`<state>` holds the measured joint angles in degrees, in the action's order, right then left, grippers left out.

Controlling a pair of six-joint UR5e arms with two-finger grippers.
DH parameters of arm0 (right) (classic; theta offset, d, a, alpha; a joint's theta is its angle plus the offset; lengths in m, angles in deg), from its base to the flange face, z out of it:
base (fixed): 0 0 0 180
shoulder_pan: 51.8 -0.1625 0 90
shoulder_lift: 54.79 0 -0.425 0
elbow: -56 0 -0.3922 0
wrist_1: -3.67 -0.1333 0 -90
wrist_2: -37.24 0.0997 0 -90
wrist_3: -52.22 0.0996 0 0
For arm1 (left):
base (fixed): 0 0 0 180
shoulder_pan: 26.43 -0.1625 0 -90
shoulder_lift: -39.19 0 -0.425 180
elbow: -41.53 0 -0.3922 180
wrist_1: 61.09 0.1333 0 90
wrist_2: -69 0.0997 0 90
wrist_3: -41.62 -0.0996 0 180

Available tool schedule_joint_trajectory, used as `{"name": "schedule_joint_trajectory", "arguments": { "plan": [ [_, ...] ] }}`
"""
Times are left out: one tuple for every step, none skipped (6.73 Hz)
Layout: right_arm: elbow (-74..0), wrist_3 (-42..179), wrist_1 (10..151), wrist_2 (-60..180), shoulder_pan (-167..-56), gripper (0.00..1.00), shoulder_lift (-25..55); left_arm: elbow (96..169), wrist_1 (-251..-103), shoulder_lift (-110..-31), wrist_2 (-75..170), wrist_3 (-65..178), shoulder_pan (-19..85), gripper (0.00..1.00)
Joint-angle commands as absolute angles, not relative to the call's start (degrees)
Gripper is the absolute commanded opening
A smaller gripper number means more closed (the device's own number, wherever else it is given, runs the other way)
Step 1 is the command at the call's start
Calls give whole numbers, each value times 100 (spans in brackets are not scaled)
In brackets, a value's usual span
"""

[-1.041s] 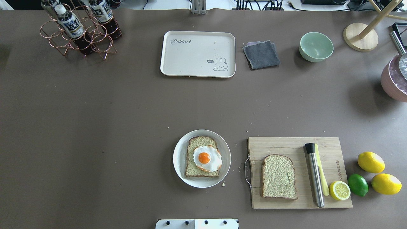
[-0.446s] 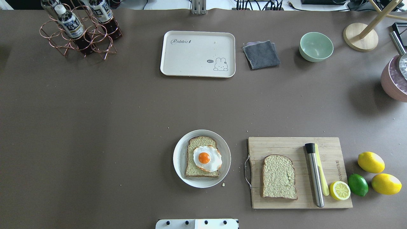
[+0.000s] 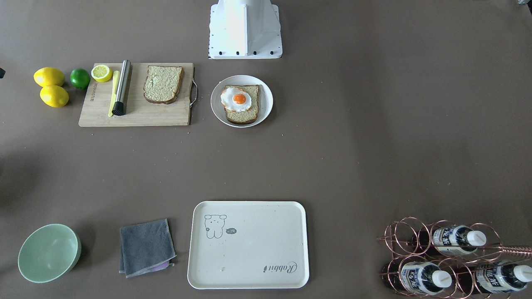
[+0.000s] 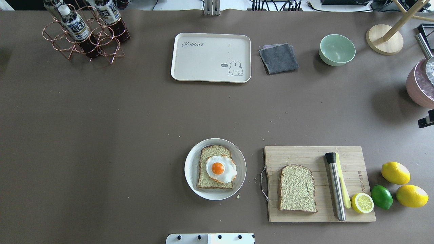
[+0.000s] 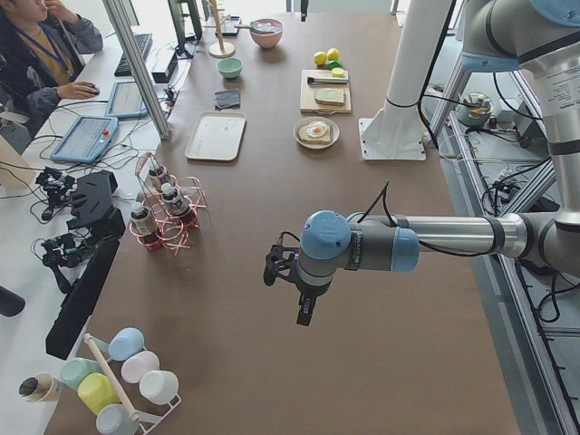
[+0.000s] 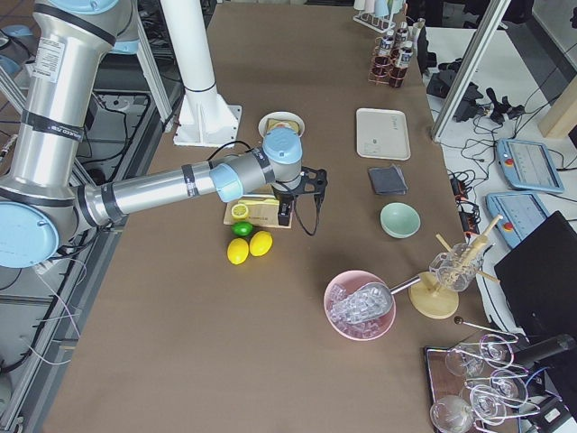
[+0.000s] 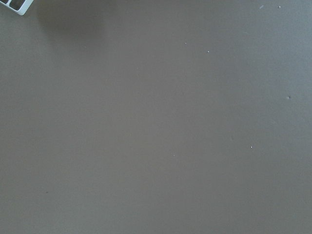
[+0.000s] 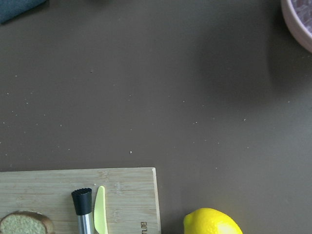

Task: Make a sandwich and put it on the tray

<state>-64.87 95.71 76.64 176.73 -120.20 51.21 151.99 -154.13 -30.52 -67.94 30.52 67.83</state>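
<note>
One slice of brown-crusted bread topped with a fried egg lies on a round white plate, near the robot base. The second bread slice lies flat on the wooden cutting board to the plate's right. The cream tray with the "Rabbit" script stands bare at the far side; it also shows in the front-facing view. My left gripper hangs above bare table far to the left. My right gripper hovers beyond the board's far right corner. Both are open.
On the board lie a steel muddler, a yellow knife and a lemon half. Two lemons and a lime sit to its right. A grey cloth, a green bowl, a pink bowl and a bottle rack stand at the far side.
A small black and white part of my right arm's end has come into the overhead view at the right edge. The bread, egg, plate and tray have not moved.
</note>
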Motion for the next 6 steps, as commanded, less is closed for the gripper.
{"name": "schedule_joint_trajectory", "arguments": {
  "plan": [
    [-6573, 11193, 6724, 17034, -10687, 100, 5095, 15201, -15407, -3077, -6802, 3064, 6779, 97],
    [-6625, 11747, 6409, 16770, -10133, 99, 5077, 15192, -15407, -3077, -6802, 3064, 6779, 97],
    [-6626, 12283, 6162, 16401, -9562, 99, 5025, 15184, -15407, -3077, -6802, 3064, 6779, 97],
    [-6626, 12567, 6133, 16119, -9148, 99, 4894, 15166, -15407, -3085, -6802, 3064, 6779, 97],
    [-6617, 12735, 6133, 15742, -8682, 98, 4745, 15166, -15407, -3094, -6802, 3064, 6779, 97],
    [-6582, 12911, 6133, 15417, -8260, 98, 4656, 15166, -15407, -3086, -6802, 3064, 6779, 97]
  ]
}}
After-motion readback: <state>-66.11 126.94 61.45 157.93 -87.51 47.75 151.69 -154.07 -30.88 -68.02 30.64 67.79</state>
